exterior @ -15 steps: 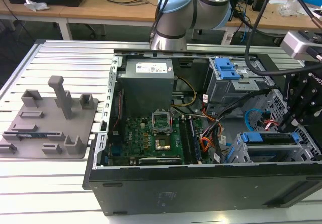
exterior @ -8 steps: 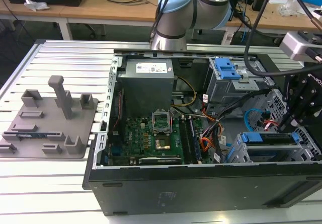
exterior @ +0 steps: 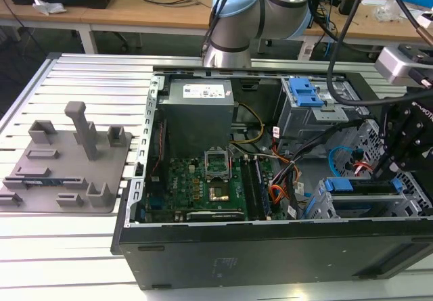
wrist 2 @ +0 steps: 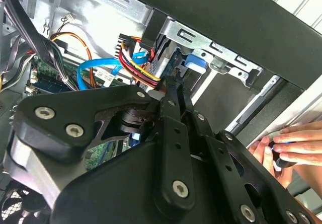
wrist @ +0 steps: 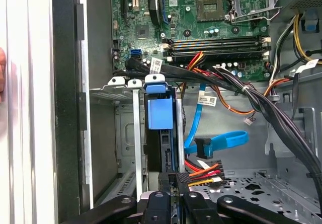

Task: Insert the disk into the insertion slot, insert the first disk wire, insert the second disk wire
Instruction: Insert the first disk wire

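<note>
Though obscured, disk point(wrist: 160, 114) seemingly at gripper point(wrist: 171, 183).

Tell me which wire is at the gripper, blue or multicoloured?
The red-yellow-black wire bundle: its black plug sits at the gripper; the flat blue cable lies apart from it.

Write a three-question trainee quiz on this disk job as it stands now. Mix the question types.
1. True or false: the disk sits in the insertion slot.
2. The gripper is shut on: A) a blue cable, B) a plug with red, yellow and black wires, C) a memory stick.
3. Fill in: in the second wrist view, a person's ___ is outside the computer case.
Key: 1 true; 2 B; 3 hand.
</note>
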Tool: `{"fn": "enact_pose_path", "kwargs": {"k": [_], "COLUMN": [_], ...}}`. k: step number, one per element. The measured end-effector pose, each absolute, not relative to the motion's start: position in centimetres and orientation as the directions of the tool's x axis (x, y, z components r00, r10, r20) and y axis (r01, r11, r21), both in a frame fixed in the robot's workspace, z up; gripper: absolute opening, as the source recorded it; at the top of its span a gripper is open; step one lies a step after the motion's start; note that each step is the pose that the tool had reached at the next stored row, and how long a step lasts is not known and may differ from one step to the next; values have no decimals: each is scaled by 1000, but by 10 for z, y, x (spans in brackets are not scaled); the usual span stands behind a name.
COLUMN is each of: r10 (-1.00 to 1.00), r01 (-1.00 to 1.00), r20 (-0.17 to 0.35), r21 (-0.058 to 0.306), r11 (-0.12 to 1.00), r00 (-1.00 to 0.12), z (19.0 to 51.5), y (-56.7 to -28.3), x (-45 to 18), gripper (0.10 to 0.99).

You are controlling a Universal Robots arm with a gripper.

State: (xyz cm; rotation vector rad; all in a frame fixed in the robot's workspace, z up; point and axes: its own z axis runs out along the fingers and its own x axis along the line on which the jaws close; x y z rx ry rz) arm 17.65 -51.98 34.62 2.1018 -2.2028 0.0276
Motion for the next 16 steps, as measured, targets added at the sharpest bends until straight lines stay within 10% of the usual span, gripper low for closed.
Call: {"fn": "enact_pose_path", "kwargs": {"k": [16], "r10": [-996], "r01": [-997], "r20": [83], "r21": [54], "r11": [49], "r00": [-44], "z": [340], "y": [-522], "x": [177], "gripper": [165]}}
